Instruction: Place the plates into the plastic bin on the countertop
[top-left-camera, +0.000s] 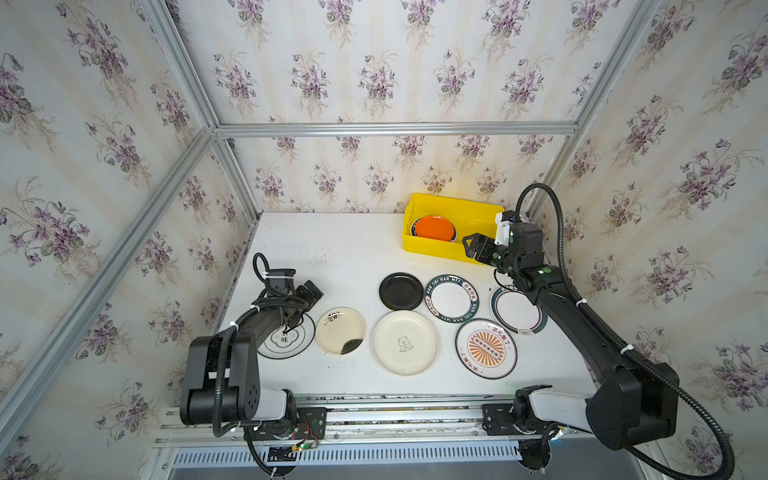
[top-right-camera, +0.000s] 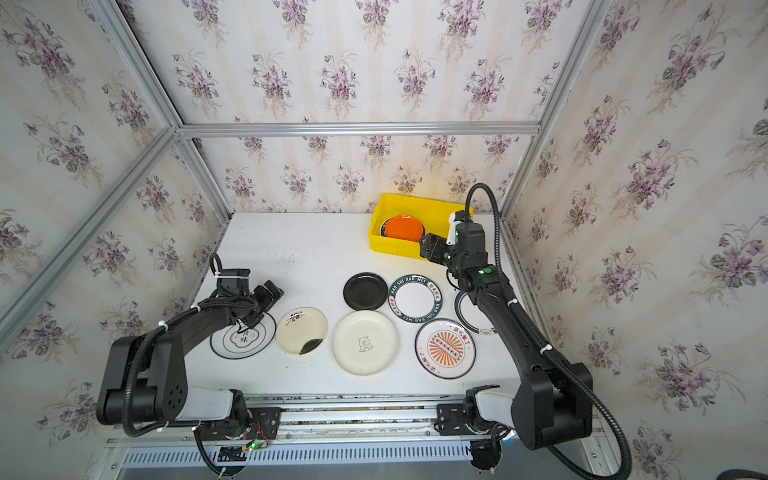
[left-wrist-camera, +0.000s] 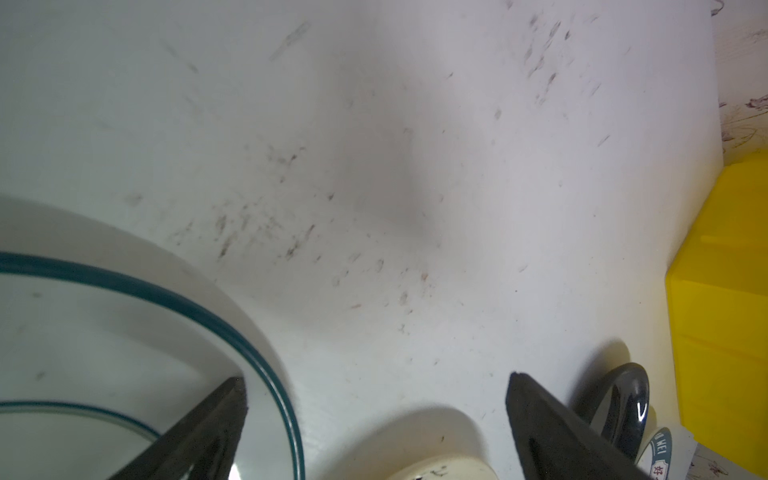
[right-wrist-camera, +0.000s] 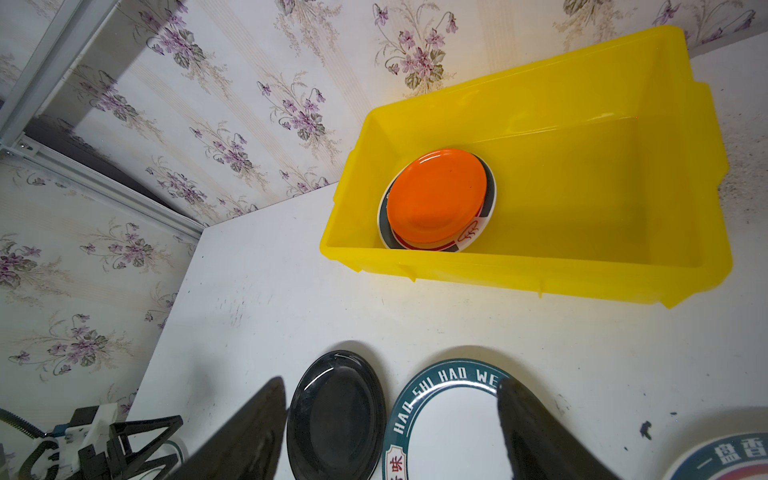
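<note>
Right gripper (top-left-camera: 469, 246) is hovering released and empty near the bright yellow rectangular plastic bin (top-left-camera: 453, 204) — a round orange plate (top-left-camera: 434, 227) is lying inside; left gripper (left-wrist-camera: 376, 378) is gaping, empty.

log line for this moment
yellow bin: orange plate atop dark-rimmed plate | countertop: seven plates | left hand: open, empty | right hand: open, empty

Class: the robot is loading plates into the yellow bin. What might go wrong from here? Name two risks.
The black plate lies flat, close beside the lettered plate; the open right gripper may nudge one while grabbing the other. In the yellow bin, the orange plate tops a rimmed plate; adding more might chip them.
</note>
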